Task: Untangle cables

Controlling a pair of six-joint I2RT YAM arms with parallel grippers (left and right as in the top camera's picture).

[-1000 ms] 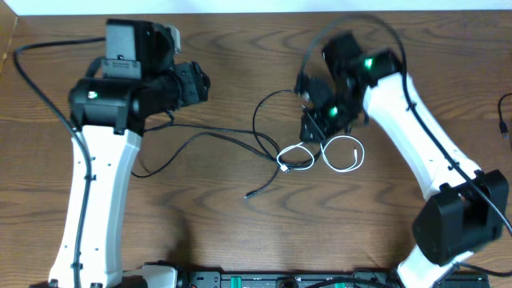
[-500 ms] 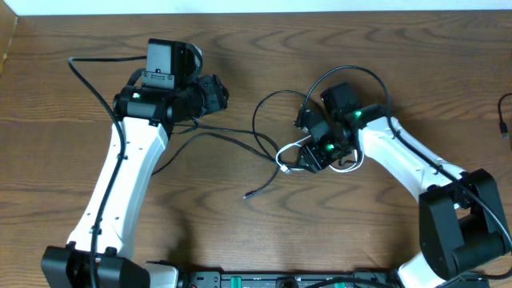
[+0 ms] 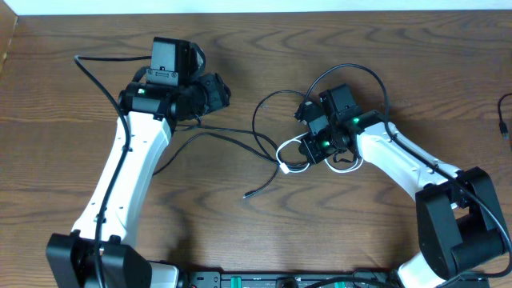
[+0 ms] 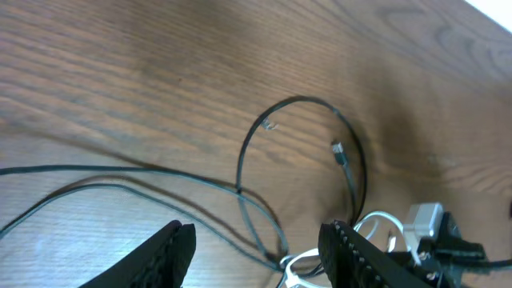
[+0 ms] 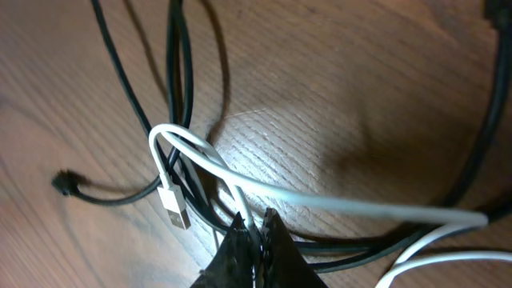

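Nearest the robot's bases, the black cable's loose plug [image 3: 248, 194] lay on the table [image 3: 416, 64], on the base side of the tangle [image 3: 290, 156] and to its left, free of any hold. That end looked ready to slide out once the crossing loosened.

At the tangle itself, the right gripper [image 5: 256, 222] had its fingertips pinched together on a strand of the white cable [image 5: 336, 206], just beside that cable's metal plug [image 5: 176, 210]. The white cable arched over two runs of the black cable [image 4: 298, 99]. The grip was probably placed there so the white loop could be lifted clear of the black runs beneath it. A second white loop lay just right of the tangle, partly under the arm.

Beyond the tangle, a round loop of black cable curved away from the bases, its small plug end [image 4: 339, 152] lying inside the curve.

Farthest off, beyond the tangle and to its left, the left gripper [image 4: 256, 250] hung half open and empty above the long black runs. It seemed poised to pin or pull the black cable while the right one drew the white away.
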